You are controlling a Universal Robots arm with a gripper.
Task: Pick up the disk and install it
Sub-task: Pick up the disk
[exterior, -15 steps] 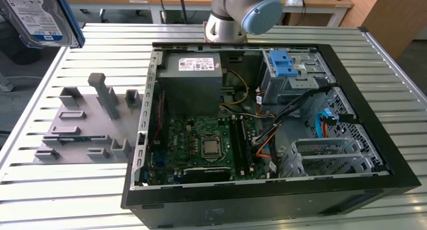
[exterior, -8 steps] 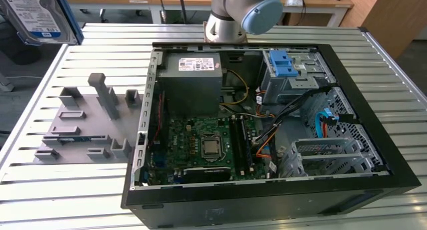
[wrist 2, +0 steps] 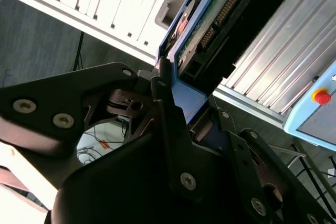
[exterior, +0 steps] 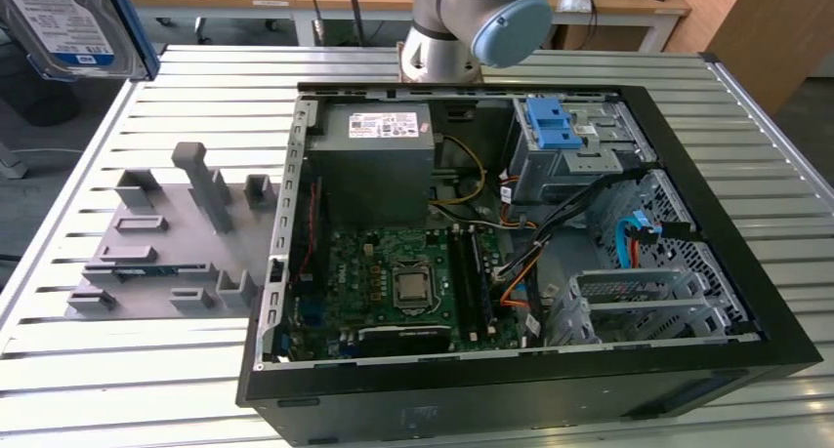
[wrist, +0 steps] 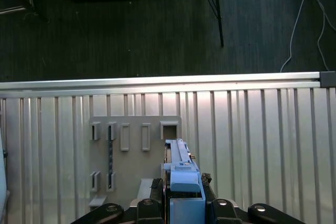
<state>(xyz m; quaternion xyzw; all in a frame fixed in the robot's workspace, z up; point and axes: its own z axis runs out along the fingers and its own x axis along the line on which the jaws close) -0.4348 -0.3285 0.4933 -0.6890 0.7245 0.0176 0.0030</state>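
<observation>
Silver and blue fill the far corner at the exterior view's left: the disk [exterior: 72,23] is up in the air, its white-and-blue label facing the camera and its blue rail frame showing along one edge. It is well apart from the open computer case [exterior: 521,399], which lies on its side on the slatted metal table [exterior: 195,97].

In the second wrist view I see the gripper [wrist 2: 189,103] pinching the disk [wrist 2: 210,19] by the blue frame. The black fingers [wrist 2: 168,129] are pressed against the plastic, and the green circuit-board side of the drive is turned towards this camera. In the first wrist view the disk [wrist: 181,171] sits edge-on in the gripper [wrist: 184,198], over the grey fixture plate [wrist: 134,166] and the table [wrist: 252,145] below.

That fixture plate [exterior: 156,243], with its upright posts and slots, lies on the table just beside the case, on the exterior view's left. Inside the case I make out the grey power-supply box [exterior: 378,165] with a white sticker at the far end, and the green motherboard [exterior: 391,282] nearer the camera. A light-blue latch [exterior: 554,126] sits on the metal drive cage to the exterior view's right. The arm [exterior: 476,23] rises from the far side of the table behind the case.
</observation>
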